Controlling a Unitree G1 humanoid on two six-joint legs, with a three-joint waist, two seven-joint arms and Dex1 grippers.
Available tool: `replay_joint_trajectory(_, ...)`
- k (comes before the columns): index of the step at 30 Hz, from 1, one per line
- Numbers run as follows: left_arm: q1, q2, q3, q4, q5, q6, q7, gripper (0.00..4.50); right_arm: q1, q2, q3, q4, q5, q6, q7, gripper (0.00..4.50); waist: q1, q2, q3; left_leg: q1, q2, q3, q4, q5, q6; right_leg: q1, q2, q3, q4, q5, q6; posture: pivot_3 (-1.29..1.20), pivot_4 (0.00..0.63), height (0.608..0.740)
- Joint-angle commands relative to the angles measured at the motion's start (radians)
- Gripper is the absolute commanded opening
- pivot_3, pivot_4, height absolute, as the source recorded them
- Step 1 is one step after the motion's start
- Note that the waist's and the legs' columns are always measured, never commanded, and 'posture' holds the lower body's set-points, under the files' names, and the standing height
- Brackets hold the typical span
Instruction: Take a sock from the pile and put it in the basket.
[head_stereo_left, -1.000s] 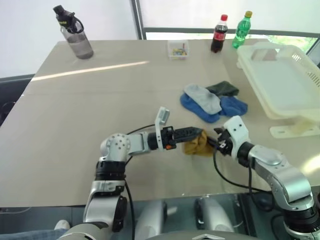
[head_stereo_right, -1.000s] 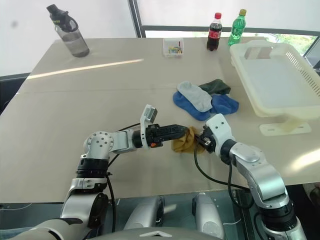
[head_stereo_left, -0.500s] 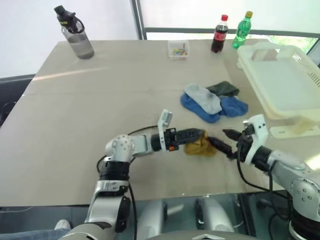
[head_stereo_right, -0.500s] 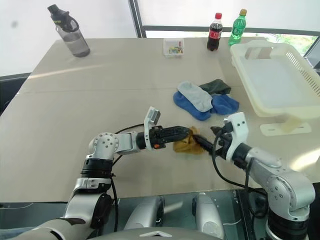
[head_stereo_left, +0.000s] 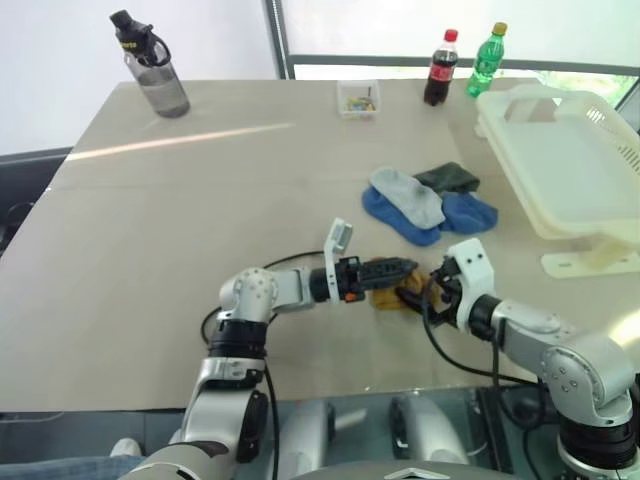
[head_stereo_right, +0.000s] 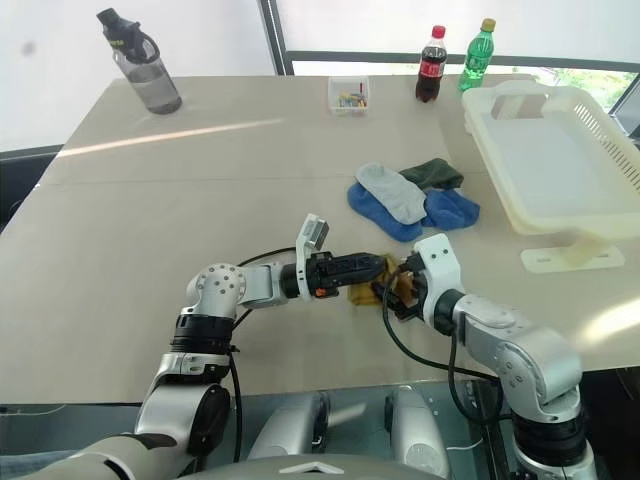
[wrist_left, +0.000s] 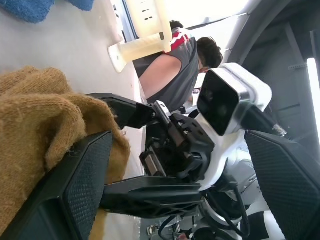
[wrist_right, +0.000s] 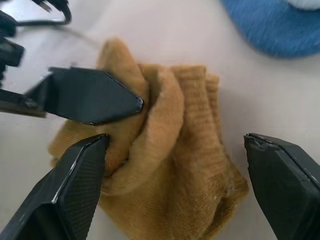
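Observation:
A mustard sock (head_stereo_left: 392, 296) lies bunched on the table, apart from and nearer to me than the pile (head_stereo_left: 425, 205) of blue, grey and dark green socks. My left gripper (head_stereo_left: 408, 267) reaches in level from the left, open, with one finger (wrist_right: 85, 95) pressing into the sock's folds. From the right, my right gripper (wrist_right: 175, 137) is open wide, its fingers either side of the mustard sock (wrist_right: 170, 165). The cream basket (head_stereo_left: 570, 170) stands at the table's right edge.
A grey water bottle (head_stereo_left: 150, 65) stands at the far left corner. A small clear box (head_stereo_left: 357, 98), a cola bottle (head_stereo_left: 438, 67) and a green bottle (head_stereo_left: 485, 58) line the far edge. A person (wrist_left: 170, 65) sits beyond the table's right side.
My right gripper opened, drew back to the right, then returned to straddle the mustard sock. The left gripper stayed open against the sock.

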Motion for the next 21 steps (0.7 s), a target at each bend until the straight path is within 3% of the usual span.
replay_joint_trajectory(1,-0.015,-0.008,0.003,-0.004,-0.005,-0.012,-0.014,4.50,-0.008,-0.010,0.041,0.020,-0.035,-0.017,-0.006,4.42,0.000,0.000,0.000,0.000,0.000,0.000,0.000,0.000,0.000,0.000,0.000,0.000,0.000,0.000,0.000,0.00,0.150,0.740)
replay_joint_trajectory(12,0.006,0.060,0.024,-0.178,-0.041,-0.092,-0.109,4.50,0.001,0.069,-0.002,0.088,-0.031,0.059,-0.022,4.42,-0.003,0.000,-0.001,0.003,0.002,0.000,0.001,0.000,0.000,0.001,0.001,0.001,0.002,0.001,-0.001,0.00,0.150,0.740)
replay_joint_trajectory(18,0.082,0.285,-0.094,-0.351,0.143,-0.306,-0.213,4.50,0.012,0.074,0.013,0.084,-0.023,0.071,-0.012,4.42,-0.004,0.001,-0.001,0.003,0.003,0.000,0.000,0.000,0.000,0.001,0.002,0.001,0.001,0.001,-0.001,0.00,0.150,0.740)
replay_joint_trajectory(21,0.117,0.409,-0.169,-0.374,0.300,-0.477,-0.260,4.50,0.012,0.073,0.020,0.092,-0.026,0.067,-0.007,4.42,-0.003,0.001,-0.001,0.003,0.003,0.001,-0.001,0.000,0.000,0.001,0.002,0.002,0.000,0.000,-0.001,0.00,0.150,0.740)
